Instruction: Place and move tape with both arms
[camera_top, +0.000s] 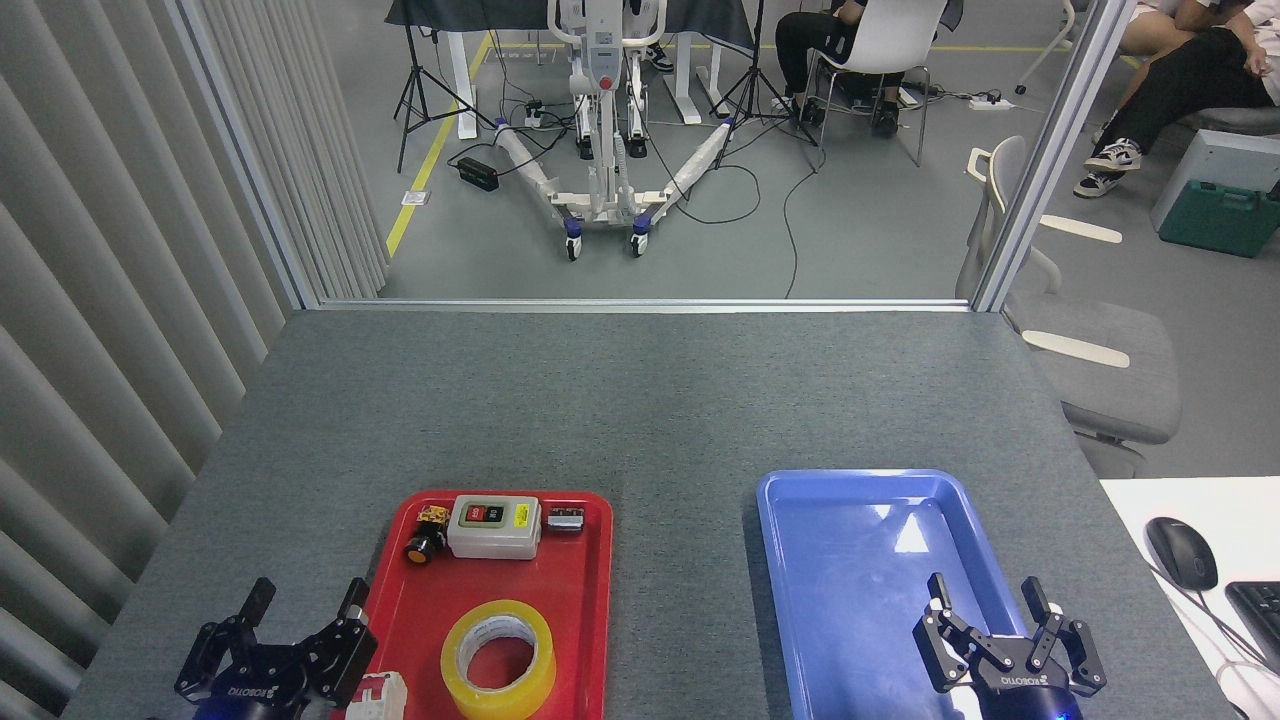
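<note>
At lower centre of the frame, the tape (499, 659) lay flat on the red tray (590, 600), hole upward, in the tray's near half and clear of both pincers. Behind it, along the tray's far edge, stood a grey switch box (494, 527), with a small black-and-yellow button part (427, 537) to its left and a small metal piece (565, 519) to its right. A white-and-red component (378, 697) sat at the tray's lower left corner. The left pincer (305, 612) hovered at lower left (just beside the tray's left edge), fingers spread and holding nothing. The right pincer (985, 601) hung at lower right over the near part of the blue tray (800, 560), fingers likewise spread, gripping nothing. Both trays rested on the grey table (640, 400).
</note>
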